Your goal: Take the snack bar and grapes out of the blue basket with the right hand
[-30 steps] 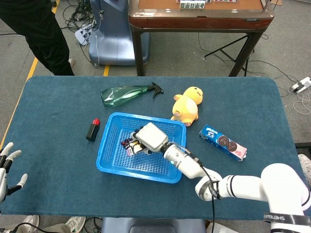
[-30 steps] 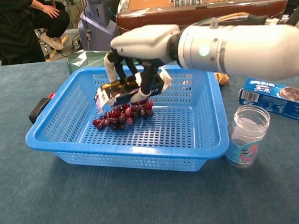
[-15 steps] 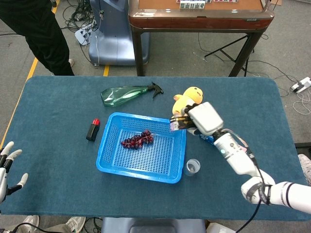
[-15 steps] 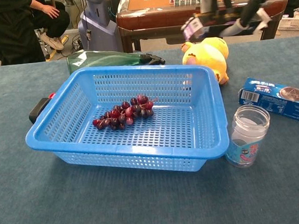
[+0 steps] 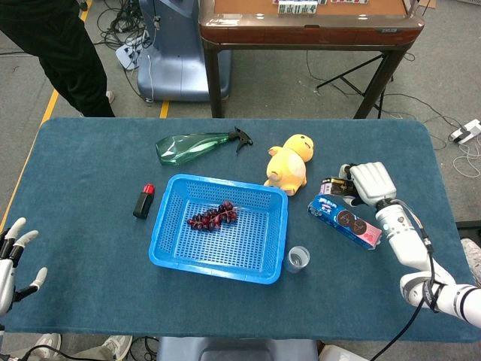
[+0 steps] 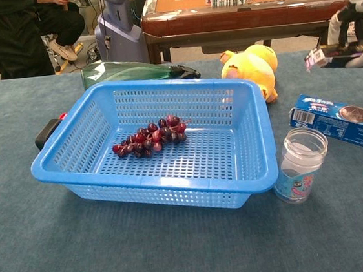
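Count on the counter (image 5: 90,158): one blue basket (image 5: 167,256); one bunch of dark red grapes (image 5: 213,216) inside it. One snack bar (image 5: 336,186), dark wrapper. One green spray bottle (image 5: 197,144), lying flat. One yellow plush duck (image 5: 288,164). One blue cookie box (image 5: 344,220). One small clear jar (image 5: 298,259). One small black object with a red cap (image 5: 143,201), kind uncertain. Robot hands: two, the right hand (image 5: 370,183) and the left hand (image 5: 11,257).

Jar (image 5: 298,259) & biscuit box (image 5: 345,220) beside basket (image 5: 217,264) (right side)
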Controlling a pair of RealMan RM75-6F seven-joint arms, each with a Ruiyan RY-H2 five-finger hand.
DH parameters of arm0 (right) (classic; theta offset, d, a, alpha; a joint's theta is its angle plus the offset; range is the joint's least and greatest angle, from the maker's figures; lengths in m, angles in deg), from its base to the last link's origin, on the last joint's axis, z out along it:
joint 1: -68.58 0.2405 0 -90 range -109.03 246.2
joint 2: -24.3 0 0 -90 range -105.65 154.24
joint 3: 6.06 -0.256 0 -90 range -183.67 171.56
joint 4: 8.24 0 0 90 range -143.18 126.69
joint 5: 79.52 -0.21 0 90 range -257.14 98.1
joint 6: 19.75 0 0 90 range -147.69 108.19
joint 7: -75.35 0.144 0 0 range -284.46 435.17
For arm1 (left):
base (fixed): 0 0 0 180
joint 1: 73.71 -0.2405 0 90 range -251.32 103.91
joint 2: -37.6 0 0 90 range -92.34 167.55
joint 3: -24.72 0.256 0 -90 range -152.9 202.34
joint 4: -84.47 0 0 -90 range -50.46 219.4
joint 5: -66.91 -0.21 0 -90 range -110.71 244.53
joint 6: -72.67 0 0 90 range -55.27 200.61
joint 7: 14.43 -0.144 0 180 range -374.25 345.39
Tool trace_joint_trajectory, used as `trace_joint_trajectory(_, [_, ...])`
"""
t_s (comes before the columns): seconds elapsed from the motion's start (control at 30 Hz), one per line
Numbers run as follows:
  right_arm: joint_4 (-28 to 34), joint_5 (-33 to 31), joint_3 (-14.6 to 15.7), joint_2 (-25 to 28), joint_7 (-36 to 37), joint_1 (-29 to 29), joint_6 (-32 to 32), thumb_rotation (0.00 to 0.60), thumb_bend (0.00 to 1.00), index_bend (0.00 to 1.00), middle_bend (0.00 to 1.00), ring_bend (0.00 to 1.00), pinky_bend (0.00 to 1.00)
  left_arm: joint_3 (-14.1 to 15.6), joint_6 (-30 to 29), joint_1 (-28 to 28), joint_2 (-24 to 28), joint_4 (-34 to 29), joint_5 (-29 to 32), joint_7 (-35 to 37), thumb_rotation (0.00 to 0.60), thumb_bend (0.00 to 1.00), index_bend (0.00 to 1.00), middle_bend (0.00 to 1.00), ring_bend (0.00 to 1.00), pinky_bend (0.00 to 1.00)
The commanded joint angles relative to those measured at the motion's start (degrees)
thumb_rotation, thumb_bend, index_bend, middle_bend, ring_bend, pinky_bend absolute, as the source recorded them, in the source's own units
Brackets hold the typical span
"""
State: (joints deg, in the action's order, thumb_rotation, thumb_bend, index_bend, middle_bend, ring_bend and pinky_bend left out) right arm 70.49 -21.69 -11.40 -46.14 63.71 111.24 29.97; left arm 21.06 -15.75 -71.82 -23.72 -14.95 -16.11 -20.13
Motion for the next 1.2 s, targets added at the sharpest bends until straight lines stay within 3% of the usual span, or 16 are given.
trace_joint_trajectory(0.03, [-4.3,-3.1,0.7,-3.4,-0.7,0.5,-4.6,0.6,0.29,0.2,0.27,0.36,0.63,0.1,-0.1,-0.1,0.1,-0.2,0.1,-0.2,0.6,0.33,0.23,0.05,0.05,0.08])
trace_joint_trajectory(0.13, [-4.9,-3.7,0.6,-3.9,-1.5,0.6,-5.5,0.6,0.19,0.04,0.18,0.28,0.55,0.2,0.0,-0.2,0.1,-0.3,0.0,-0.4,0.6,0.33,0.23,0.05,0.05,0.08])
trace_joint_trajectory(0.27, [-2.5,-2.9,0.0,-2.3,-1.9,0.3,-4.4,0.6,0.0,0.0,0.08,0.19,0.44,0.2,0.0,-0.2,0.2,-0.4,0.1,-0.4,0.6,0.33,0.23,0.05,0.05,0.08])
trace_joint_trajectory(0.57, [11.1,6.3,-2.3,4.7,-1.0,-0.9,2.9,0.6,0.0,0.0,0.14,0.18,0.41,0.2,-0.4,-0.4,0.5,-0.6,-0.3,-0.2,0.6,0.33,0.23,0.05,0.05,0.08])
trace_joint_trajectory(0.73, [18.4,13.3,-3.8,6.3,1.8,0.5,3.5,0.6,0.0,0.0,0.19,0.21,0.41,0.3,-0.8,-0.6,0.7,-0.6,-0.4,0.1,0.6,0.33,0.23,0.05,0.05,0.08])
trace_joint_trajectory(0.83, [20.3,15.7,-4.7,4.9,0.7,2.7,2.4,0.6,0.0,0.02,0.21,0.22,0.41,0.3,-1.0,-0.8,0.7,-0.6,-0.5,0.3,0.6,0.33,0.23,0.05,0.05,0.08])
trace_joint_trajectory(0.97, [20.4,14.5,-6.6,0.5,-1.2,7.3,-1.7,0.6,0.0,0.05,0.22,0.22,0.41,0.4,-1.2,-0.9,0.8,-0.5,-0.8,0.6,0.6,0.33,0.23,0.05,0.05,0.08])
trace_joint_trajectory(1.2, [14.7,5.2,-8.3,-9.0,-8.0,16.0,-8.9,0.6,0.0,0.07,0.22,0.22,0.41,0.4,-1.4,-1.2,0.7,0.0,-0.7,1.0,0.6,0.33,0.23,0.05,0.05,0.08])
